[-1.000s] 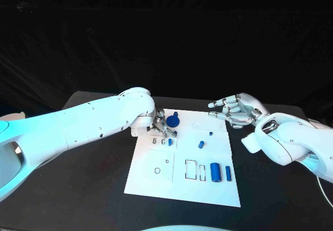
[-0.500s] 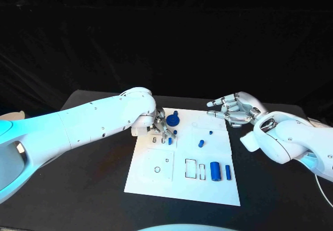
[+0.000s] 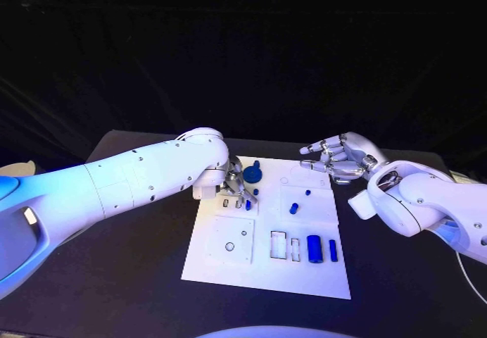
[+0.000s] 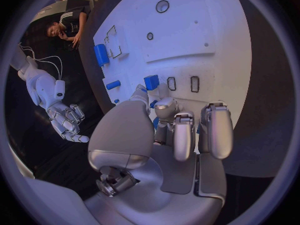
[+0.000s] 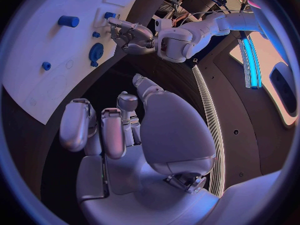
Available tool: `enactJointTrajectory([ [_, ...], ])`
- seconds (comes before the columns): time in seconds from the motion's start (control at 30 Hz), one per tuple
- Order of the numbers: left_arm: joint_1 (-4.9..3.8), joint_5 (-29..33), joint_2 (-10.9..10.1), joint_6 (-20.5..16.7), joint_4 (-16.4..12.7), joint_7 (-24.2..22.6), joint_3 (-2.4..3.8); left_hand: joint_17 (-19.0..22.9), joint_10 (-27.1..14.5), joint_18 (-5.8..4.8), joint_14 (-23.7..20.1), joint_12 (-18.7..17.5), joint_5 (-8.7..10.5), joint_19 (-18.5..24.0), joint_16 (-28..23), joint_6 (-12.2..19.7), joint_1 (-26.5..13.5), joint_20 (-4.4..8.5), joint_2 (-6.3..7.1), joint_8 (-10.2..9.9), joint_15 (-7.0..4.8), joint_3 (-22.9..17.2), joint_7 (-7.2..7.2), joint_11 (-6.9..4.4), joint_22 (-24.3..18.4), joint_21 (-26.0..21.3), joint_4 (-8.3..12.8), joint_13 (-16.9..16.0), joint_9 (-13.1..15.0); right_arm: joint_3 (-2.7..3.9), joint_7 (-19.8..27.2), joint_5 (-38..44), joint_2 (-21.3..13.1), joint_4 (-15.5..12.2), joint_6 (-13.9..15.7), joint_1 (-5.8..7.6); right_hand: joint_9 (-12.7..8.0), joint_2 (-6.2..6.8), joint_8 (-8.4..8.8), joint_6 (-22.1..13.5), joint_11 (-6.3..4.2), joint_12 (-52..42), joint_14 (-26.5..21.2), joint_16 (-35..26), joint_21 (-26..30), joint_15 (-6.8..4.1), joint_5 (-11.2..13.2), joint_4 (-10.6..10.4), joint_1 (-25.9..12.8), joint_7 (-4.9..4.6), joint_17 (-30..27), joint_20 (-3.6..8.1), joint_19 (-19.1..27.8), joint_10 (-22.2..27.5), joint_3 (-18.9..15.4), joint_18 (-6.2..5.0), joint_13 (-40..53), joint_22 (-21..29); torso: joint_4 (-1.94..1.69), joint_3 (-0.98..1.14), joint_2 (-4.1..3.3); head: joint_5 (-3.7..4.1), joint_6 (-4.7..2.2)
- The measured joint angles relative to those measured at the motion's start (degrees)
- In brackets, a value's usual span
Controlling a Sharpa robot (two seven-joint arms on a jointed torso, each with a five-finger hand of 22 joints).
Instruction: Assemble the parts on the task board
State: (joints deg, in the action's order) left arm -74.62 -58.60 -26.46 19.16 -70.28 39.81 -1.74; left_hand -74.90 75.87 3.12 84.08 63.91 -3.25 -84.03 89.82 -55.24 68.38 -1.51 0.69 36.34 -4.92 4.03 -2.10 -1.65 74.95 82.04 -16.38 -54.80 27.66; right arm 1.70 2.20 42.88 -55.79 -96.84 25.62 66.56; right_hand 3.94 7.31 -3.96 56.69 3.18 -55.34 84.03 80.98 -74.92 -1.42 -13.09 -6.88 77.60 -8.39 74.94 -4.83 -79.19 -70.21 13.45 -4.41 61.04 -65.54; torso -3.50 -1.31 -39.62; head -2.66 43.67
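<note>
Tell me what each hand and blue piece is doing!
Left hand: fingers on a small blue part at the task board.
Right hand: open, holding nothing, over the board's far corner.
Two blue cylinders: lying flat on the board.
Round blue part: resting on the board.

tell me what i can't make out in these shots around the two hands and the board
1. Head view: whether the left hand actually pinches the small blue part at its fingertips; the fingers cover the contact, and in the left wrist view the thumb hides it.
2. Head view: the outlined slots on the task board are too small to tell their depth.
3. Head view: the right hand hangs over the board's far corner, hiding what lies beneath.
</note>
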Motion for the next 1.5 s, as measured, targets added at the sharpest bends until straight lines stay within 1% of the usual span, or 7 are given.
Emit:
enactJointTrajectory([
  [0.73,0.47,-0.02,0.60,-0.04,0.33,-0.41,-0.07,-0.04,0.00,0.00,0.00,0.00,0.00,0.00,0.00,0.40,0.64,0.00,-0.28,0.22,0.00,-0.66,-0.03,0.00,-0.01,0.00,0.03,0.01,0.42,0.00,-0.10,0.38,0.75,0.64,-0.06,-0.01,-0.01,0.00,0.00,-0.01,0.01,0.00,0.00,0.00,0.00,0.00,0.00,0.00,0.00,0.01,-0.01,0.00,0.00,-0.01,0.00,0.00,-0.15,0.00,-0.30,-0.14,-0.01,0.32,0.28],
  [0.8,0.52,-0.01,0.65,-0.04,0.37,-0.46,-0.08,-0.04,0.00,0.00,0.00,0.00,0.00,0.00,0.00,0.40,0.93,0.00,-0.42,0.22,0.00,-0.95,-0.03,0.00,-0.02,0.00,0.13,0.01,0.57,0.00,-0.12,0.42,0.77,0.67,-0.06,-0.01,-0.01,0.00,0.00,-0.01,0.01,0.00,0.00,0.00,0.00,0.00,0.00,0.00,0.00,0.01,-0.02,0.00,0.00,-0.01,0.00,0.00,-0.14,0.05,-0.31,-0.14,-0.02,0.34,0.34],
  [1.03,0.62,0.03,0.76,-0.09,0.41,-0.59,-0.11,-0.04,0.00,0.00,0.00,0.00,0.00,0.00,0.00,0.60,1.36,0.00,0.01,0.45,0.00,-1.46,0.18,0.00,-0.02,0.00,0.20,0.18,0.87,0.00,-0.19,0.52,0.85,0.77,-0.09,-0.01,-0.01,0.00,0.00,-0.01,0.01,0.00,0.00,0.00,0.00,0.00,0.00,0.00,0.00,0.01,-0.02,0.00,0.00,-0.01,0.00,0.00,-0.14,0.04,-0.36,-0.14,-0.05,0.51,0.40],
  [1.07,0.63,0.03,0.77,-0.10,0.41,-0.60,-0.11,-0.03,0.00,0.01,0.00,0.00,0.00,0.00,0.00,0.60,1.61,0.00,-0.25,0.45,0.00,-1.64,0.18,0.00,-0.02,0.00,0.18,0.18,0.94,0.00,-0.20,0.53,0.87,0.77,-0.09,-0.01,-0.01,0.00,0.00,-0.01,0.01,0.00,0.00,0.00,0.00,0.00,0.00,0.00,0.00,0.01,-0.02,0.00,0.00,-0.01,0.00,0.00,-0.14,0.04,-0.36,-0.14,-0.05,0.52,0.40],
  [1.17,0.64,0.04,0.79,-0.16,0.41,-0.64,-0.11,-0.03,0.00,0.01,0.00,0.00,0.00,0.00,0.00,0.81,1.65,0.00,-0.17,0.45,0.00,-1.99,-0.03,0.00,-0.02,0.00,0.25,0.18,1.05,0.00,-0.23,0.56,0.92,0.83,-0.11,-0.01,-0.01,0.00,0.00,-0.01,0.01,0.00,0.00,0.00,0.00,0.00,0.00,0.00,0.00,0.01,-0.02,0.00,0.00,-0.01,0.00,0.00,-0.14,0.04,-0.40,-0.14,-0.04,0.57,0.44],
  [1.33,0.66,0.10,0.80,-0.36,0.41,-0.69,-0.11,-0.03,0.00,0.00,0.00,0.00,0.00,0.00,0.00,1.11,3.90,0.00,-0.89,0.45,0.00,-4.33,0.27,0.00,-0.02,-0.01,0.43,0.28,1.57,0.00,-0.30,0.69,1.02,0.97,-0.14,-0.01,-0.01,0.00,0.00,-0.01,0.01,0.00,0.00,0.00,-0.01,0.00,0.00,0.00,0.00,0.01,-0.03,0.00,0.00,-0.02,0.00,0.00,-0.14,0.04,-0.48,-0.13,-0.03,0.60,0.48],
  [1.5,0.61,0.23,0.78,-0.63,0.22,-0.85,-0.03,-0.02,-0.32,0.01,0.00,-0.34,0.17,-0.01,0.00,1.88,7.27,0.42,-0.84,0.43,-0.41,-8.45,0.36,-0.31,-0.03,-0.01,1.76,0.46,1.84,-0.02,-0.36,0.84,1.07,1.11,-0.16,-0.03,-0.01,0.00,0.00,-0.01,0.01,0.00,0.00,0.00,-0.01,0.00,0.00,0.00,0.00,0.01,-0.03,0.00,0.00,-0.02,0.00,0.00,-0.14,0.04,-0.49,-0.14,-0.03,0.61,0.54],
])
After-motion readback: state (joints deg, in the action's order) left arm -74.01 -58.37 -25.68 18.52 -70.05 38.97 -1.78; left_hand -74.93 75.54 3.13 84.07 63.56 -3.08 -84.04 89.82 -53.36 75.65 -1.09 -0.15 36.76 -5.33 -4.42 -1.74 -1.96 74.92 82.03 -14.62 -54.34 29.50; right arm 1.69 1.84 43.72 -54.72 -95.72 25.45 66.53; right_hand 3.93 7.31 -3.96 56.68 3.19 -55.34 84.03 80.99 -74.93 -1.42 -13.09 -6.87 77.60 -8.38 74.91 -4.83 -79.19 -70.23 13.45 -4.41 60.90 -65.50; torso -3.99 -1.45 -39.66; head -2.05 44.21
